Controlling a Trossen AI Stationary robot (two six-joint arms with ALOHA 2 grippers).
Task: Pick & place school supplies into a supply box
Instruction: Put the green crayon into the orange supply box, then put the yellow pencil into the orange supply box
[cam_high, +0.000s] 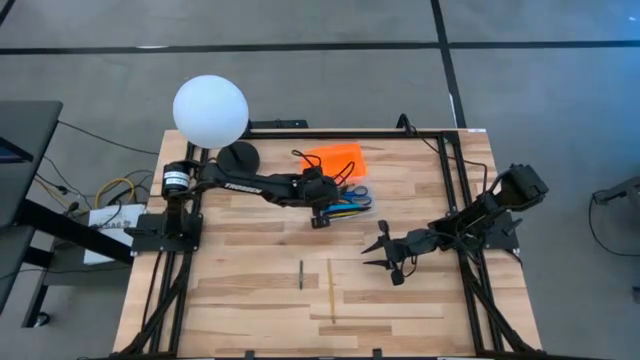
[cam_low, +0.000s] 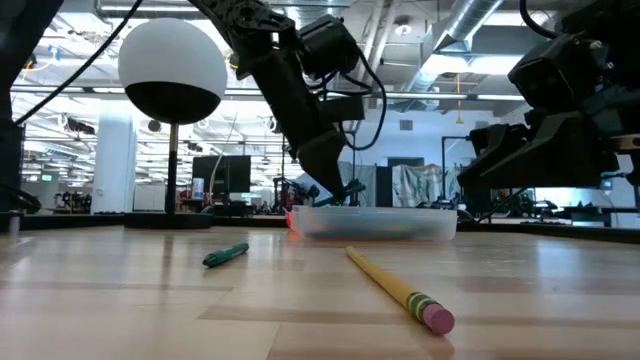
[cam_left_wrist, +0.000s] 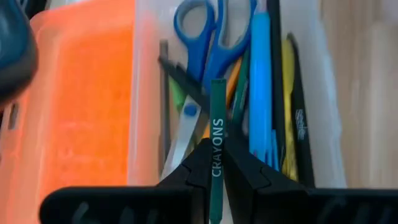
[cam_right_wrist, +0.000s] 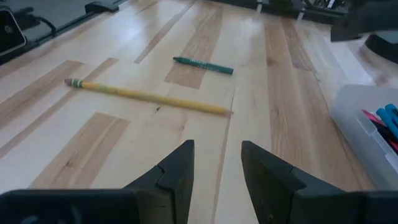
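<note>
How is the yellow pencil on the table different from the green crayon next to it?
The yellow pencil is much longer than the green crayon. The pencil has a pink eraser on one end; the crayon has none, just a printed label. The pencil is yellow and the crayon dark green. Both lie flat on the wooden table, apart from each other, outside the supply box, and no hand touches either.

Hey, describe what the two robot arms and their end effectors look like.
Both are dark, slim jointed arms. The left arm carries small white lettering along one link and a silver-and-black cylindrical base. The right end effector has two black, angular, wedge-shaped fingers; the left end effector matches. Black cables loop beside the wrists.
</note>
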